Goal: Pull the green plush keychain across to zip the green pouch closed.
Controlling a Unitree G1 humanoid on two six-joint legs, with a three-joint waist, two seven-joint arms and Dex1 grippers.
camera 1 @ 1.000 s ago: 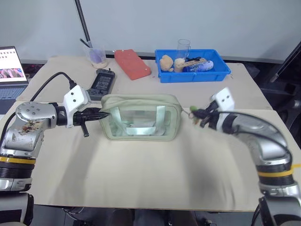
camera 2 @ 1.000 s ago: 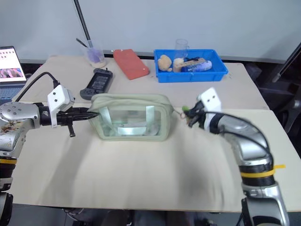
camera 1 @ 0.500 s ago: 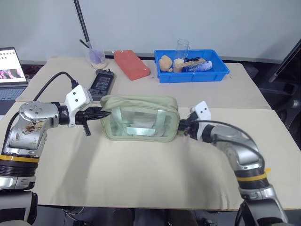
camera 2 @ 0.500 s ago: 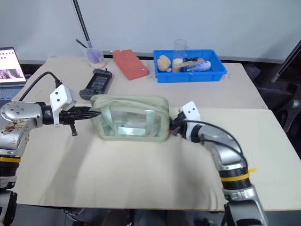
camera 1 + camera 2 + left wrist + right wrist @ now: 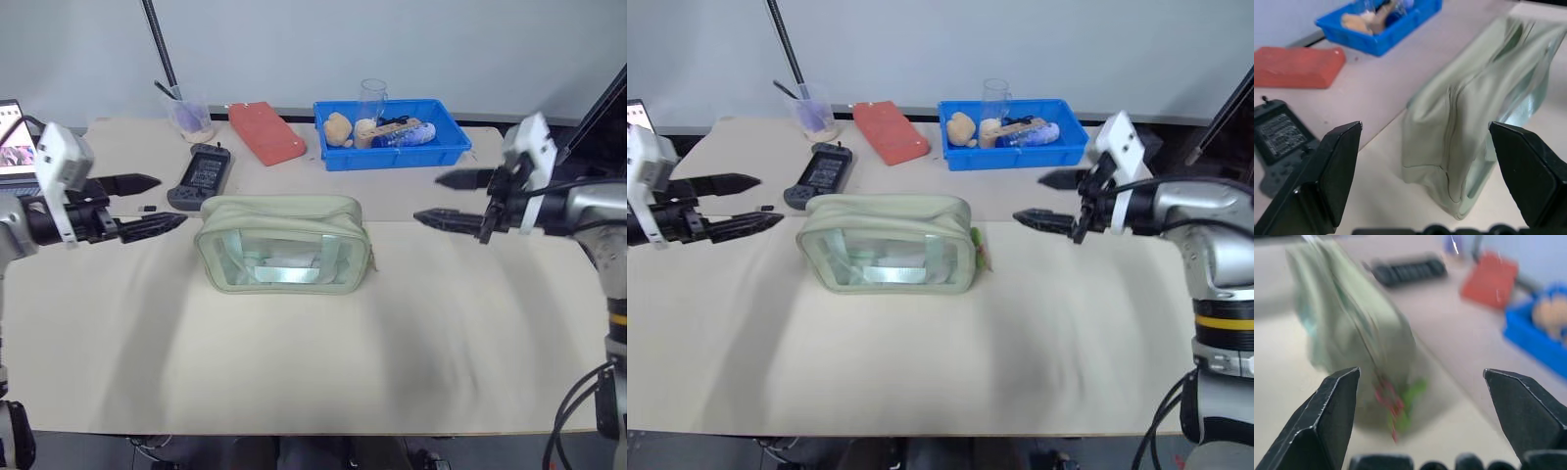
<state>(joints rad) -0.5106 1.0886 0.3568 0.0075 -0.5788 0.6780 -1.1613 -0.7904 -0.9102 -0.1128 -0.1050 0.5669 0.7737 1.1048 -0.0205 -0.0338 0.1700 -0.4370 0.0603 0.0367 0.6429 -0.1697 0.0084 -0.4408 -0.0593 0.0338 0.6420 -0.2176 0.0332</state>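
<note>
The green pouch stands upright near the middle of the table, with its clear window facing the robot. The green plush keychain hangs at the pouch's right end, about 3 o'clock from the window, with its pink cord just beside it, resting against the side wall. From the left wrist view the zipper line on the near end looks closed, and the top seam looks flat and joined along its length, so I judge that the zipping is done or almost done; the very last bit at the right end is too small to check. The left gripper is at 9 o'clock from the pouch, apart from it, its two fingers spread wide and holding nothing. The right gripper is at 3 o'clock, well apart from the keychain, also wide open and empty. Farther away, at 11 o'clock, lie a black handheld device and a flat red case, with a blue tray at 1 o'clock. What is left seems only to take the arms away.
</note>
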